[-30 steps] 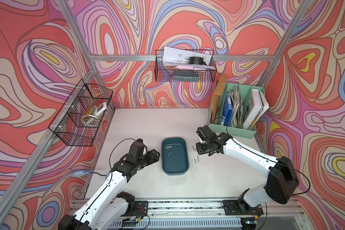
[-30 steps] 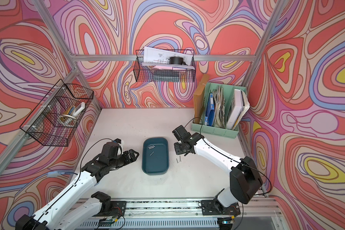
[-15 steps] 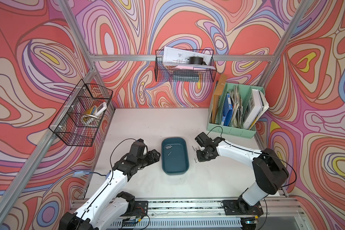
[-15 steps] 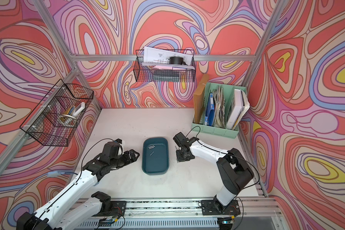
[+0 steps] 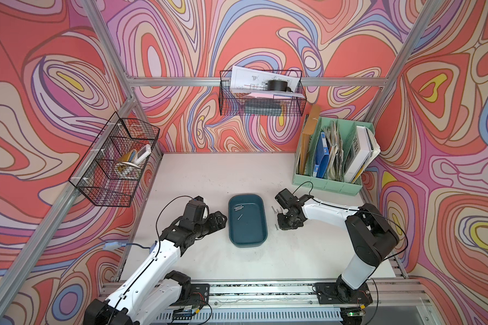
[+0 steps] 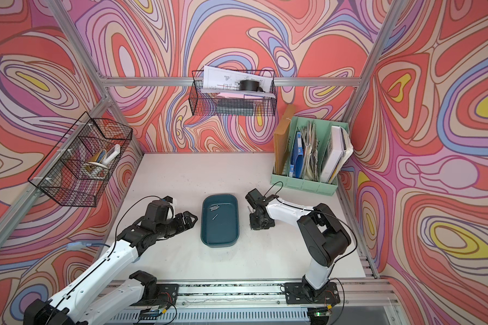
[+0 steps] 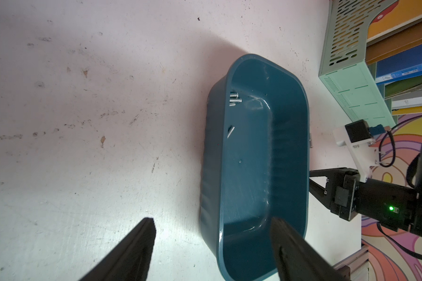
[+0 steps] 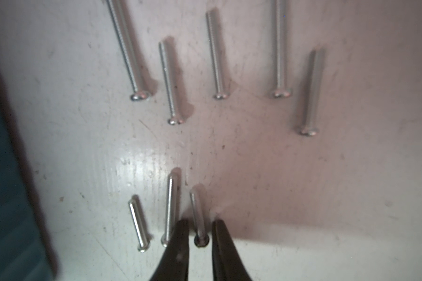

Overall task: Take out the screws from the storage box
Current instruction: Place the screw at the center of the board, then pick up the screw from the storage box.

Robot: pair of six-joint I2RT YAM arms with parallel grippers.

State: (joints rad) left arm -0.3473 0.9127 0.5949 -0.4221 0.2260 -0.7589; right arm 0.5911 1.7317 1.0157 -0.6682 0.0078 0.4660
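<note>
The dark teal storage box lies mid-table, and its edge shows in the right wrist view. Four screws remain in it: a group of three and a single. Several screws lie in rows on the table right of the box. My right gripper is down at the table, its jaws slightly parted around one lying screw, with small gaps either side. My left gripper stands open and empty by the box's left side.
A mint-green file organiser with folders stands at the back right. Black wire baskets hang on the left wall and on the back wall. An aluminium rail runs along the table's front.
My right gripper has come down toward the front beside the box and parted its jaws, leaving a screw on the table between them. The left arm has not moved.
</note>
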